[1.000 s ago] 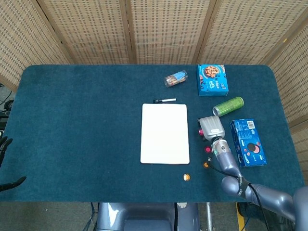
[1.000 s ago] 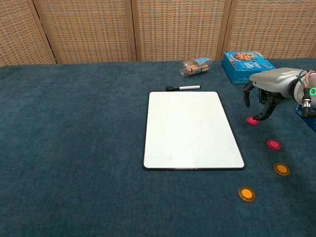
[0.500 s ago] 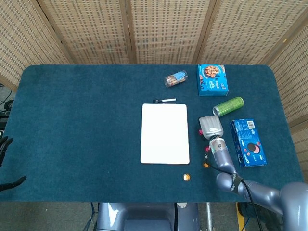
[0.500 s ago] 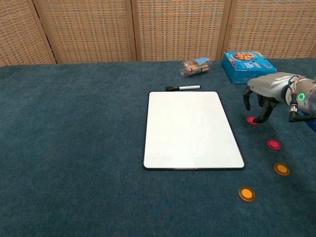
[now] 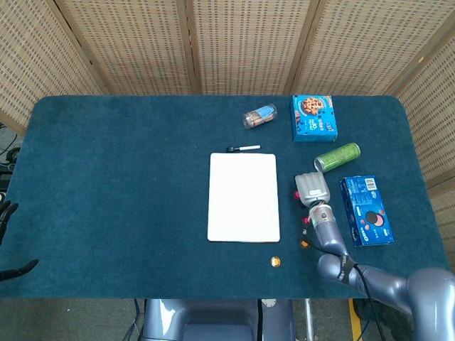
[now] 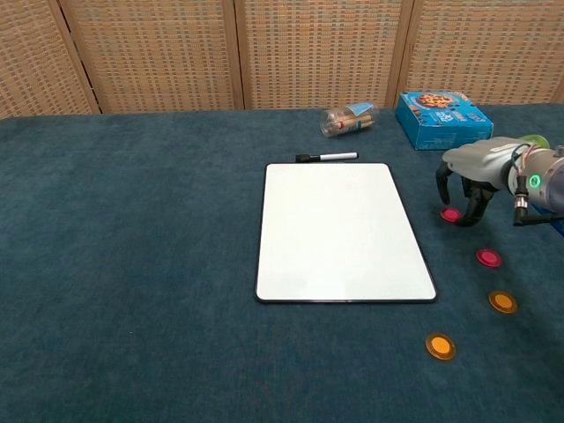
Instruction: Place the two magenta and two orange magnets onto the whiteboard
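The whiteboard (image 5: 242, 197) (image 6: 344, 231) lies flat mid-table with nothing on it. All the magnets lie on the cloth to its right or in front of its near right corner: two magenta magnets (image 6: 450, 214) (image 6: 488, 257) and two orange magnets (image 6: 502, 301) (image 6: 440, 345). My right hand (image 6: 476, 172) (image 5: 313, 188) hovers over the farther magenta magnet (image 5: 297, 194), its fingers curled down on either side of it; the magnet still lies on the table. Only the dark fingers of my left hand (image 5: 6, 213) show, spread at the left edge of the head view, holding nothing.
A black marker (image 6: 327, 157) lies along the whiteboard's far edge, with a clear jar (image 6: 349, 119) on its side beyond it. A blue cookie box (image 6: 441, 119), a green can (image 5: 337, 157) and a second blue box (image 5: 365, 210) crowd the right side.
My right hand has sunk a little over the far magenta magnet. Nothing else has moved.
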Robot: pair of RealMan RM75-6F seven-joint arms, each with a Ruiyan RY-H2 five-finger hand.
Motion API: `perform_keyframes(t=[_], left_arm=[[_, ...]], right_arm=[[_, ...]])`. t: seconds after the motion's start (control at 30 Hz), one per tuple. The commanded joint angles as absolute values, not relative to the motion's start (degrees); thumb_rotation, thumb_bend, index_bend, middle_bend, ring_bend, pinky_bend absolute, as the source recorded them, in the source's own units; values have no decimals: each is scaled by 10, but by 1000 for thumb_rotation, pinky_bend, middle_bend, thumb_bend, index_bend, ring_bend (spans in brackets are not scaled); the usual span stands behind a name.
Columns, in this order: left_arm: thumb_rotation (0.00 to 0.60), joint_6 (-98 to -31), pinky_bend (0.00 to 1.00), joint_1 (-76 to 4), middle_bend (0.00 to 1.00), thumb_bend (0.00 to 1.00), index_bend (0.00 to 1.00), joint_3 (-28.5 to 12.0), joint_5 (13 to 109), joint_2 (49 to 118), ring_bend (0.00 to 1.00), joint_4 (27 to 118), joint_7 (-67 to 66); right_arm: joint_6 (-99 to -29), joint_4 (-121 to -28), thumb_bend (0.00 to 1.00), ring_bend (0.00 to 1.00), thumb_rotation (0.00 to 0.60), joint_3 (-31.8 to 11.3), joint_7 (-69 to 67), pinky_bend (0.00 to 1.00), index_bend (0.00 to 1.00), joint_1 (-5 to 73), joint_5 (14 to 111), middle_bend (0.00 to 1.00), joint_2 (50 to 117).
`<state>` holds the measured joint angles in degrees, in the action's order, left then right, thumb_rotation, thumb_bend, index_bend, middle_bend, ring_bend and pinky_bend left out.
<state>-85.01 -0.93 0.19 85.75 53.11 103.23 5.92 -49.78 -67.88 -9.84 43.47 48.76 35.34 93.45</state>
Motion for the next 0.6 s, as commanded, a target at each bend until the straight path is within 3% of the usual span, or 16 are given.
perform_keyframes(t=[0.03,0.47,0.6], left_arm=[[600,-850,0,-9,0,17,0,2,857,531,0,1032,60],[600,-848,0,-10,0,17,0,1,855,530,0,1032,61],[600,-848,0,-10,0,17,0,1,853,530,0,1032,63]], right_arm=[[-496,-675,311,997,600,-96,436,1000,430,489,351,982,937],[-488,-653,311,997,600,-89,442,1000,430,494,337,983,951],[-488,-650,314,997,600,-88,443,1000,501,495,335,983,954]])
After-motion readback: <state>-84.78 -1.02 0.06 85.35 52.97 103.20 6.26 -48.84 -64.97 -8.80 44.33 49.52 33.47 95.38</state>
